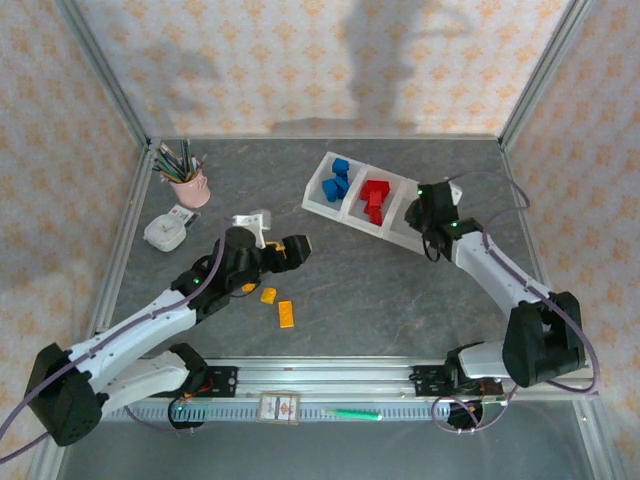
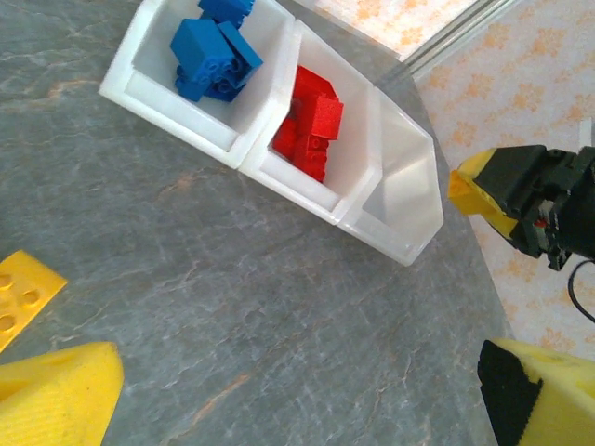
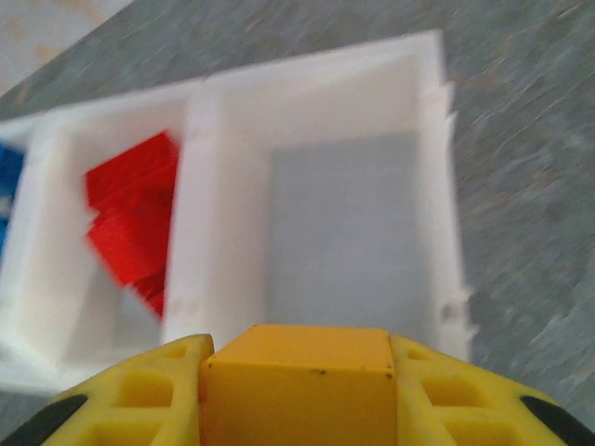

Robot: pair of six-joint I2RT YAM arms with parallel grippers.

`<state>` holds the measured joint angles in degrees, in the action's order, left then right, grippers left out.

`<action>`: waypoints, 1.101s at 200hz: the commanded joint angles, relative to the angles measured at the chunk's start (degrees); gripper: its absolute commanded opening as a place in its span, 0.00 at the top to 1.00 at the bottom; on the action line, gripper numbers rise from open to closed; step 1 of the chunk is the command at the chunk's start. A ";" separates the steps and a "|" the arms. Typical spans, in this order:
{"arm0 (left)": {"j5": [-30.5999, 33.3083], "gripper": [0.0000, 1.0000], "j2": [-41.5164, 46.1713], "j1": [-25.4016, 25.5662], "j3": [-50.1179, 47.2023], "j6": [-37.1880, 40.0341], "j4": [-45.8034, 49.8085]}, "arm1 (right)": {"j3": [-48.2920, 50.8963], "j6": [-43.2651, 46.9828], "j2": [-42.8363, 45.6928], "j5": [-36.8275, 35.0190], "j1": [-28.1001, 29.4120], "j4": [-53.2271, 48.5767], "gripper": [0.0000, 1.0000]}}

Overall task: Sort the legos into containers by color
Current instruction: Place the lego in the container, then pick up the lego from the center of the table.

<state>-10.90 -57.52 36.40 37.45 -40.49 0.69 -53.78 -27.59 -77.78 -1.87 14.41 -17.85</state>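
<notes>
The white tray of containers (image 1: 322, 203) lies at the back right. Blue legos (image 1: 337, 180) fill its left compartment and red legos (image 1: 375, 198) the middle one. My right gripper (image 1: 428, 218) hovers over the bare right compartment (image 3: 358, 232), shut on a yellow-orange lego (image 3: 296, 395). My left gripper (image 1: 298, 248) hangs open over bare table, mid-table and left of the tray, with nothing between its fingers (image 2: 60, 390). Three yellow-orange legos (image 1: 268, 295) (image 1: 287, 313) lie on the table beside the left arm, and one (image 2: 23, 293) shows at the left edge of the left wrist view.
A pink cup of pencils (image 1: 188, 182) and a small white round dish (image 1: 164, 234) stand at the back left. A small white object (image 1: 256, 219) sits behind the left wrist. Metal frame posts and patterned walls enclose the table.
</notes>
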 commanded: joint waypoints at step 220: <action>10.44 0.01 11.10 0.60 0.31 1.49 11.92 | -11.61 5.33 -13.66 6.35 22.83 0.48 0.19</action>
<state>-4.51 -50.00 36.75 39.27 -38.06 5.87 -64.40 -19.73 -89.03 5.80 32.25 -14.74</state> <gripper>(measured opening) 0.992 0.803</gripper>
